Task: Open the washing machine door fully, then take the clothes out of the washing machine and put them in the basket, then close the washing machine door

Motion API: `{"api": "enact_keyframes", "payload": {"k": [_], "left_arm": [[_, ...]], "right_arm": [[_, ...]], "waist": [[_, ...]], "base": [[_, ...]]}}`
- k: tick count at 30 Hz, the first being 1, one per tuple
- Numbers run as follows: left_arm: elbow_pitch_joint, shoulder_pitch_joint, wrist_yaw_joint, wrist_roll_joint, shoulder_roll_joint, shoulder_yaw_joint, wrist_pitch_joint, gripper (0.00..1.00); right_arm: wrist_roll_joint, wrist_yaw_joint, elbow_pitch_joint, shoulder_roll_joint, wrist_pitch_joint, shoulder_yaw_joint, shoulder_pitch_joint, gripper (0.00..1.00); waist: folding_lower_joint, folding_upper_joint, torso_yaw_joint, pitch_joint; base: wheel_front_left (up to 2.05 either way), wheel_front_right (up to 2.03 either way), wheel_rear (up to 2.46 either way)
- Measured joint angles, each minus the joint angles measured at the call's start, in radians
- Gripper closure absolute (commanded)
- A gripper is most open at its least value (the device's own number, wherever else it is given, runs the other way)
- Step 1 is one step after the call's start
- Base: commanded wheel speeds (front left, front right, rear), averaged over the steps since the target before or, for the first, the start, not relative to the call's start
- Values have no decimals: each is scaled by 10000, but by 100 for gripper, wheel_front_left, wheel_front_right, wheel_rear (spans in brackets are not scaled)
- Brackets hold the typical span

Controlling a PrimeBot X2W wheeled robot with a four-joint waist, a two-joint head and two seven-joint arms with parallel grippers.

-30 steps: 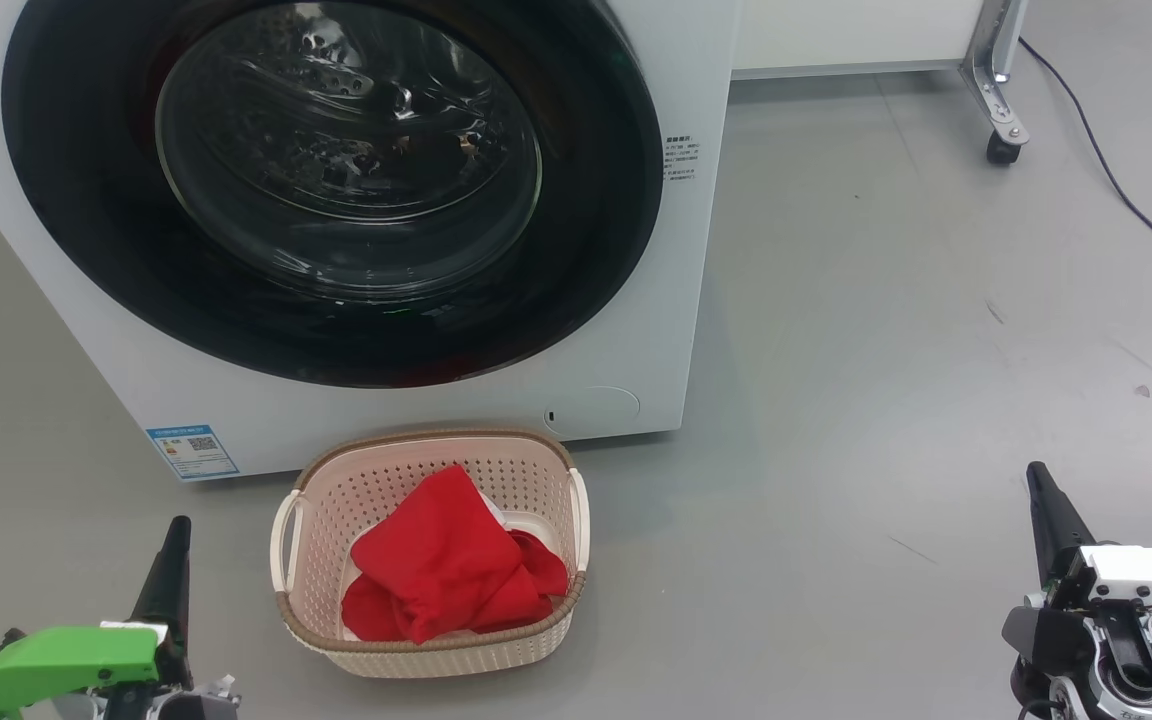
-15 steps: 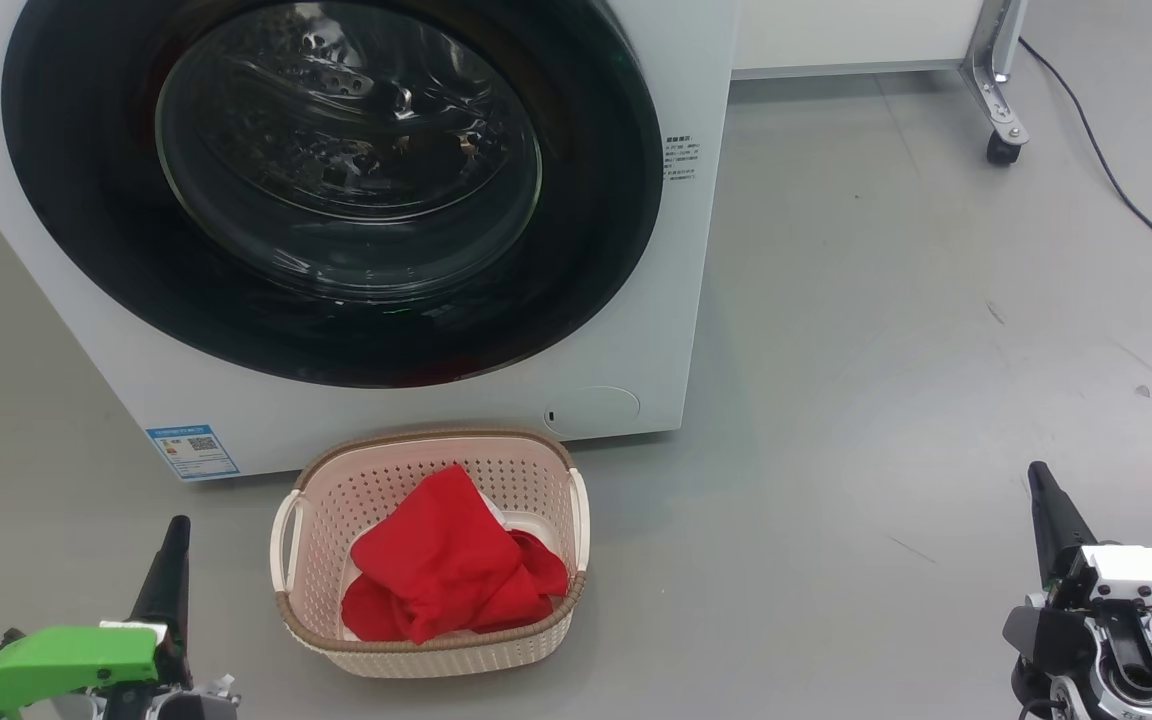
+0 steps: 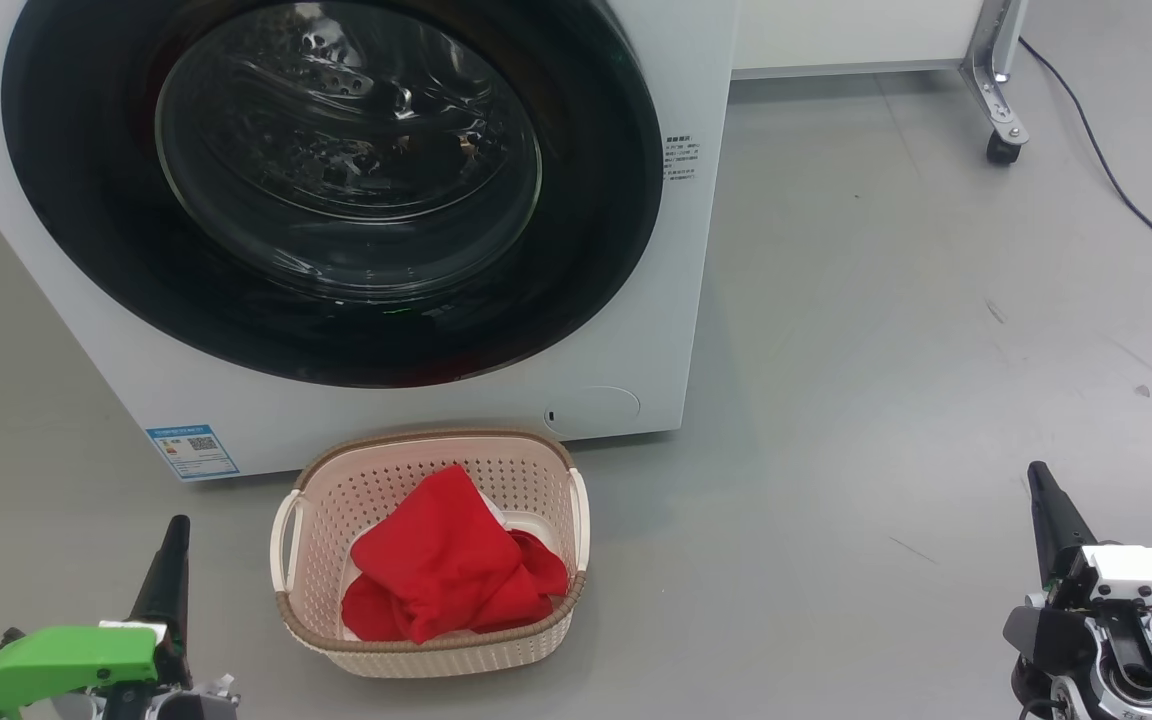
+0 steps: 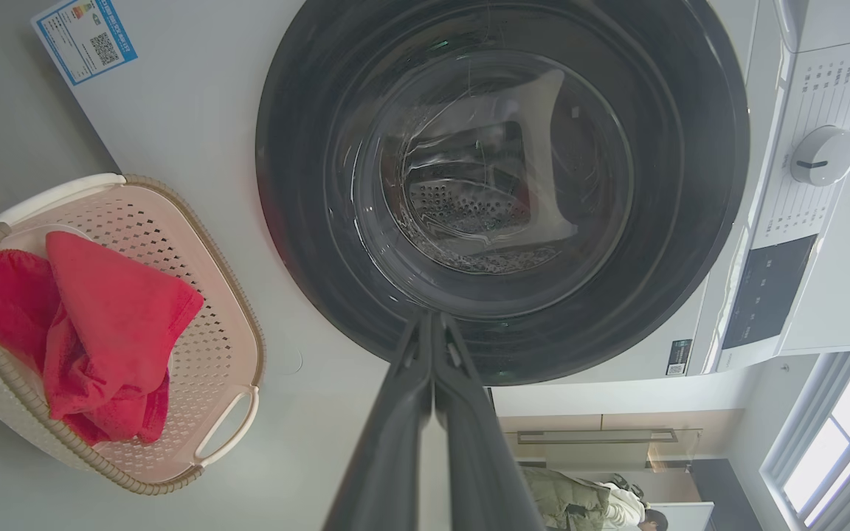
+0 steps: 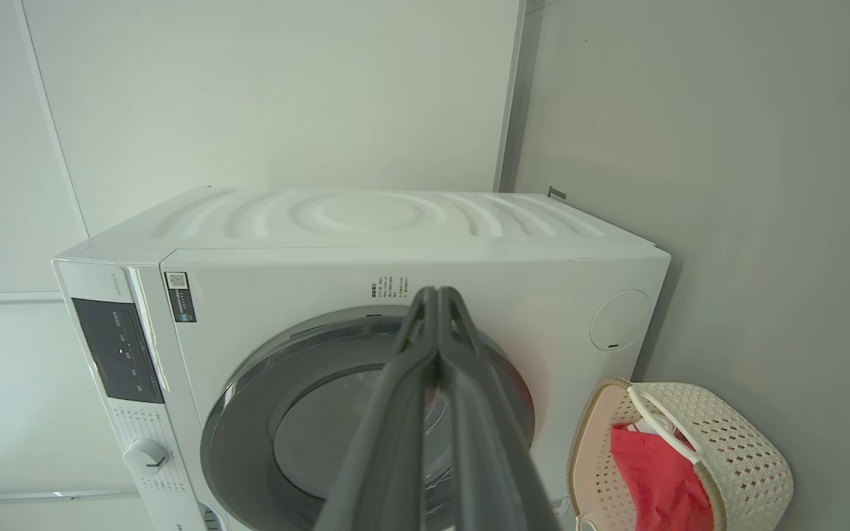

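Both the left gripper (image 4: 431, 321) and right gripper (image 5: 436, 295) are pinched closed and empty, flanking the basket (image 3: 526, 470), well apart from it. Inside the basket lie the clothes (image 3: 441, 575); behind it the washing machine door (image 3: 336, 335) looks shut. Closing seems done; next, I judge, only a latch check.

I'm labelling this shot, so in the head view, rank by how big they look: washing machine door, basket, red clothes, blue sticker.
Largest to smallest:
1. washing machine door, by far
2. basket
3. clothes, lying inside the basket
4. blue sticker
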Motion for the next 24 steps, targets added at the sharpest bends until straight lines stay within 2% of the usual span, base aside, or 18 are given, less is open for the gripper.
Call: {"api": "enact_keyframes", "payload": {"k": [24], "left_arm": [[-15,0,0,2,-13,21,44,100]], "right_arm": [[-2,0,-8,36,29,-38,0,100]], "waist": [[0,0,0,2]], "base": [[0,0,0]]}}
